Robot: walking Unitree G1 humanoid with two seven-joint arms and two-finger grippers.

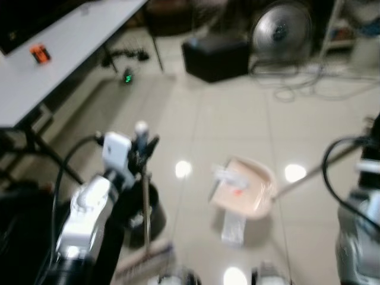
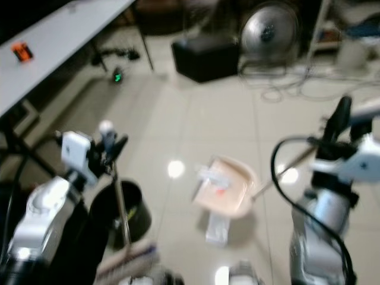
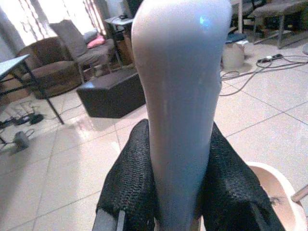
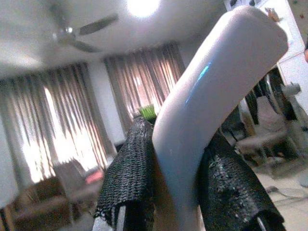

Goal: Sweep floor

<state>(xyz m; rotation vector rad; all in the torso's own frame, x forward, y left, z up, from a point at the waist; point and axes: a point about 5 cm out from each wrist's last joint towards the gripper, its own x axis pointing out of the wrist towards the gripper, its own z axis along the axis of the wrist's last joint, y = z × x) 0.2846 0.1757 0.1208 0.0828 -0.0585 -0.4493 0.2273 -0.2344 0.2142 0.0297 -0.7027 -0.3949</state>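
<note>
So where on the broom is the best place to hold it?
High on its handle, fingers closing from either side across the thin upright pole, as the left gripper does now; the bristles stay on the floor beside the dustpan.

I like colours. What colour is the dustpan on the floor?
Pale pink; the dustpan shows best in the left eye view.

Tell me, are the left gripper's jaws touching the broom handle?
Touching. The left wrist view shows the left gripper with both jaws pressed against the pale broom handle, no gap.
</note>
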